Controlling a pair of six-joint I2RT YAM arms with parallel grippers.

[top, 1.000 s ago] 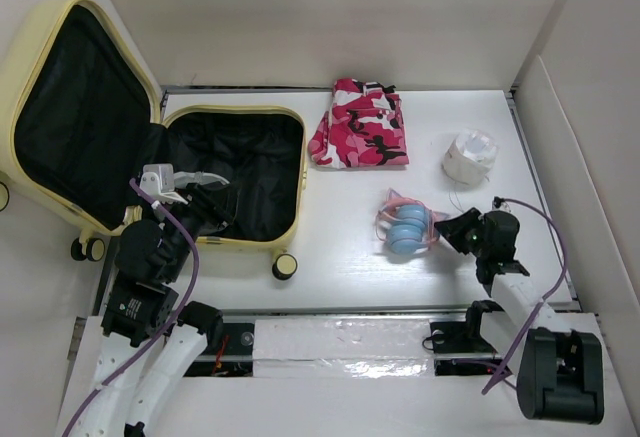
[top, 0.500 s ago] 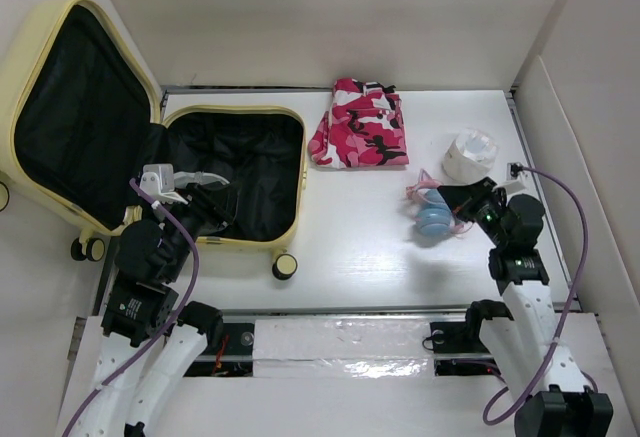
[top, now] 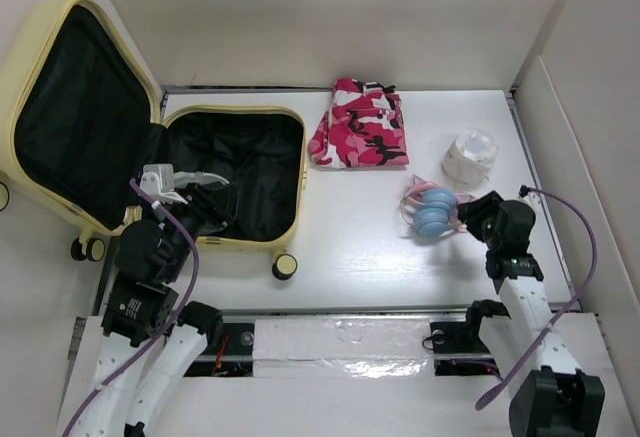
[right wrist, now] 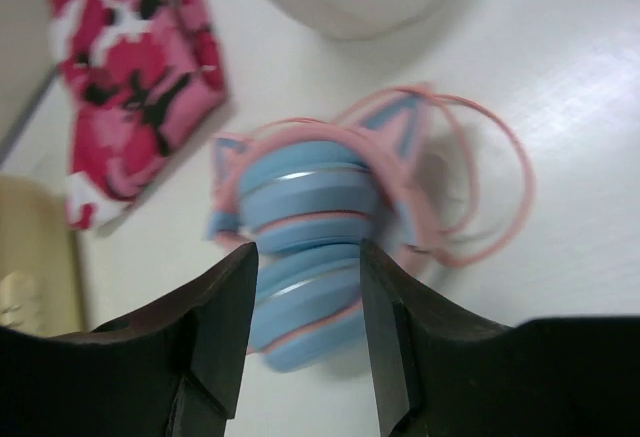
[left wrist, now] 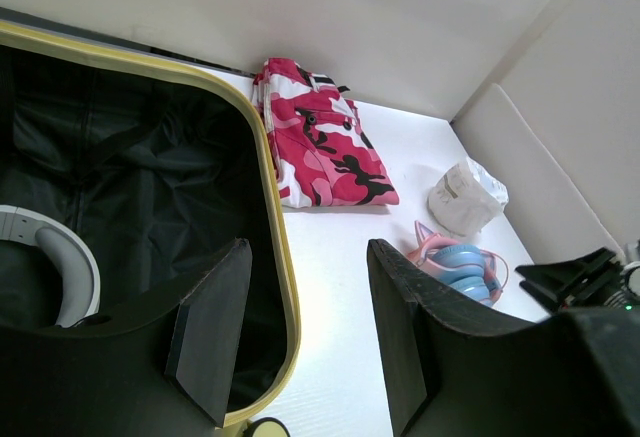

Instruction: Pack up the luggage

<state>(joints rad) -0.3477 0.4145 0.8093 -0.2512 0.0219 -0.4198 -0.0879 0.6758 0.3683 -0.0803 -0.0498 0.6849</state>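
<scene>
From above, a white table [top: 350, 252] sits inside pale walls. The luggage [top: 70, 107] lies open at the table's left end, its lid leaning back past the edge. A pink camouflage garment [top: 360, 125] lies at the back, with a white bundle [top: 470, 157] to its right. Blue-and-pink headphones [top: 432, 213] lie just in front of the bundle. The right gripper [top: 468, 219] is right beside the headphones, and the left gripper [top: 200, 209] hangs over the luggage's base.

The left wrist view shows the left gripper [left wrist: 305, 327] moderately open and empty above the yellow rim [left wrist: 268, 187]. A grey-white band [left wrist: 60, 257] lies on the lining.

In the right wrist view, the right gripper [right wrist: 305, 297] is parted, framing the headphones' [right wrist: 310, 197] ear cups. I cannot tell whether it touches them.

A second ago the headphones lay farther left and nearer the arms. The left arm has not moved.
</scene>
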